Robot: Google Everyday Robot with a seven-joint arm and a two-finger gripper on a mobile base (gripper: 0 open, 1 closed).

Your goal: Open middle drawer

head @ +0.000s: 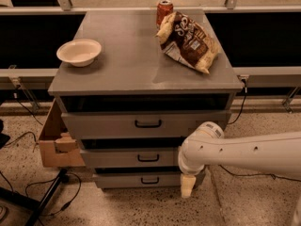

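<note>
Presently the cream-tipped gripper [188, 186], grip state indiscernible, hangs at lower centre-right beside the lowest grey drawer [117, 180], risking pulling it instead of the flat-fronted grey middle drawer [108, 158].

Tool [188, 186] low, under bent arm [244, 150].

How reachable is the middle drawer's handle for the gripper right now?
Probably yes: the gripper hangs low by the right end of the bottom drawer, and nothing blocks the handle at the centre of the middle drawer, slightly higher.
</note>
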